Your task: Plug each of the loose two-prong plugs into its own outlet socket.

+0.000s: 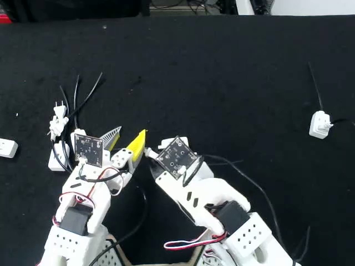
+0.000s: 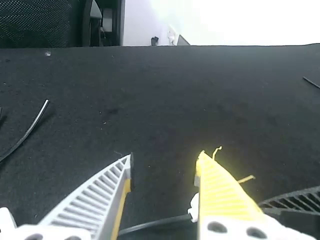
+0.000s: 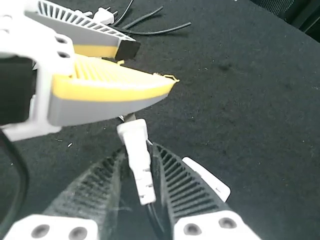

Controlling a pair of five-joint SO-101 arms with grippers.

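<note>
The right gripper (image 3: 138,150) has its two black fingers (image 3: 180,185) pressed in on a white plug (image 3: 139,167), pinching its narrow body so the wider head pokes out past the tips. The left gripper (image 2: 164,159) holds nothing, its gray finger (image 2: 100,195) and yellow finger (image 2: 220,195) spread partway. The plug's head sits just under that yellow finger; I cannot tell whether they touch.

That closeness looks like the main risk: swinging either arm could knock the plug askew or out of the pinch. The grip is on smooth, hard plastic, so I expect the plug to pivot if pushed against a socket off-axis. Its black cord (image 2: 150,226) trails back beneath the arms and could tug or snag.

Both grippers' fingers are ribbed wedges tapering to thin tips. Further out on the matte black cloth (image 1: 222,72) lie a tangle of loose white plugs (image 1: 57,119) with thin black cords beside a white block (image 1: 55,160) — possibly a socket — and, well apart at the far side, another white block (image 1: 319,124) with a cord.
</note>
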